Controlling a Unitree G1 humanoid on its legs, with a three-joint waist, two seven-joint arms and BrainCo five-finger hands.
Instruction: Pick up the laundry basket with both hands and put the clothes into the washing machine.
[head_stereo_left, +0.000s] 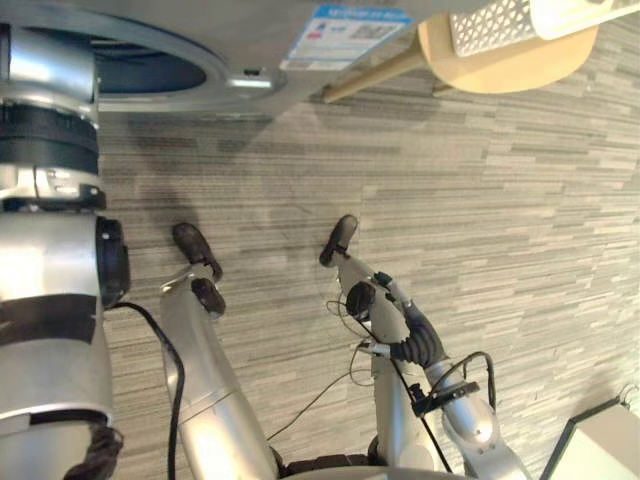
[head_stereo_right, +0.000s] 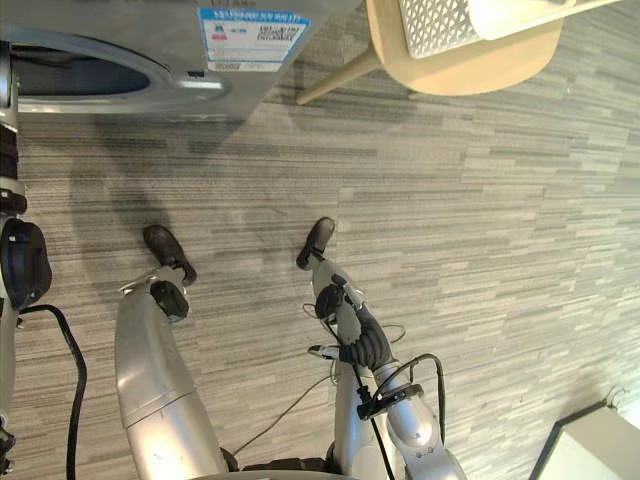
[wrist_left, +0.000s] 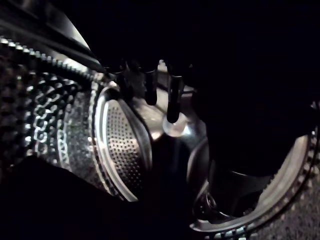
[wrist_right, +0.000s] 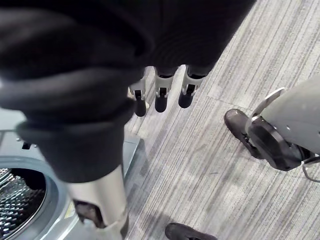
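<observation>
**A:** What are your eyes showing?

**B:** I am looking down at the striped floor (head_stereo_left: 450, 220). The washer (head_stereo_left: 240, 40) is standing at the far left, with its round door opening showing. The basket (head_stereo_left: 490, 25), white and perforated, is sitting on a wooden stool (head_stereo_left: 500, 65) just to the right of the washer.

**A:** And the left wrist?

**B:** My left hand (wrist_left: 172, 102) is reaching inside the drum (wrist_left: 122, 150). Its fingers are hanging loose in a row and gripping nothing, and the perforated steel wall is curving past them. The drum is too dark for me to tell what is lying in it.

**A:** And the right wrist?

**B:** My right hand (wrist_right: 161, 95) is hovering over the floor, just beside the washer's front. Its fingers are pointing down, straight and relaxed, and holding nothing. The drum's open mouth is showing near that hand.

**A:** So where is the basket?

**B:** It is resting on the stool, and neither hand is touching it.
</observation>
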